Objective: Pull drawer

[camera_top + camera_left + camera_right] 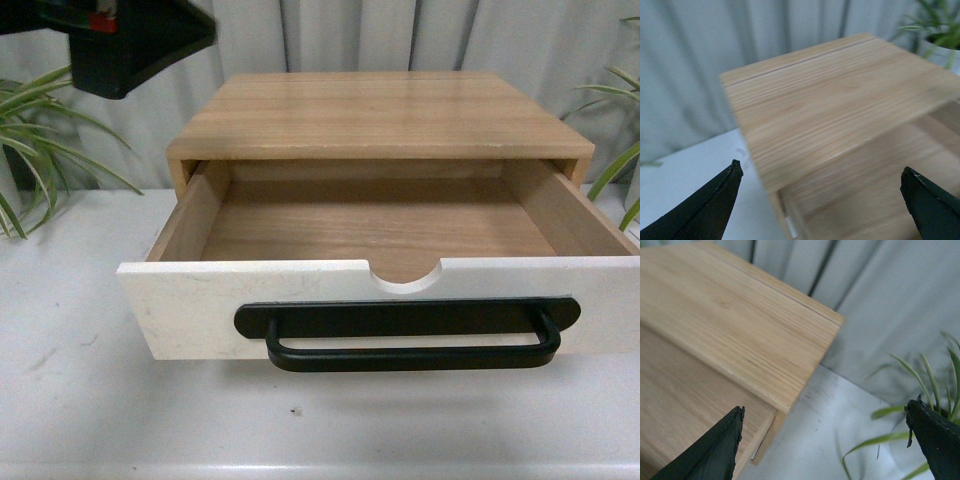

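Drawer (180,310): centre of frame, standing well out of a wooden case (380,110); light wood inside.
Front: white, half-round notch (405,272) in the top edge.
Handle (410,335): long black bar, low on the front.
Surface: white table (100,420).
Edges: leafy plants far left (40,140) and far right (615,150).
Upper left: black robot part (120,40).

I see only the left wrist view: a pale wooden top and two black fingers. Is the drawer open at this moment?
Observer: Yes. In the front view the wide drawer with white front stands well out of the light wooden cabinet.
Operator: Does anything hold its handle?
Observer: No. The long black bar handle is free; nothing touches it.
Operator: What about the right gripper?
Observer: The right wrist view shows the right gripper with its fingers wide apart, holding nothing.
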`<action>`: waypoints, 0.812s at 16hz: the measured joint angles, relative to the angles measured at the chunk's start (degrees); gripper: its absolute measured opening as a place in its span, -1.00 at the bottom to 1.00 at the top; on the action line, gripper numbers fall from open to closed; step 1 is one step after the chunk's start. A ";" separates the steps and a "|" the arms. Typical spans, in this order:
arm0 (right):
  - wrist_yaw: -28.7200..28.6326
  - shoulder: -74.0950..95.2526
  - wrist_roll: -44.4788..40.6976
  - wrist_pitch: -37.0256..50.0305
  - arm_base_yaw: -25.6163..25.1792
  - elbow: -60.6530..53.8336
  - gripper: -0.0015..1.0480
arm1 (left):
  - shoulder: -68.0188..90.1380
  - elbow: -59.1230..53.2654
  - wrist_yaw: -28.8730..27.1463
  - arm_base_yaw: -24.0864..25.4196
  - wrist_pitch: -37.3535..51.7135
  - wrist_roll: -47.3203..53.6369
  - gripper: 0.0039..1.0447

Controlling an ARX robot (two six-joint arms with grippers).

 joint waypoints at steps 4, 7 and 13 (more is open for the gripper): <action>5.68 -5.79 31.63 2.78 -4.31 -6.03 0.88 | -2.56 -5.33 -18.51 8.22 -0.07 -13.38 0.87; 13.16 -13.64 34.49 16.24 -7.98 -15.02 0.49 | -10.95 -18.95 -16.11 11.67 21.84 -11.43 0.34; 18.25 -29.20 33.09 17.25 -2.84 -31.93 -0.89 | -22.77 -33.35 -15.61 11.34 23.80 -10.51 -0.97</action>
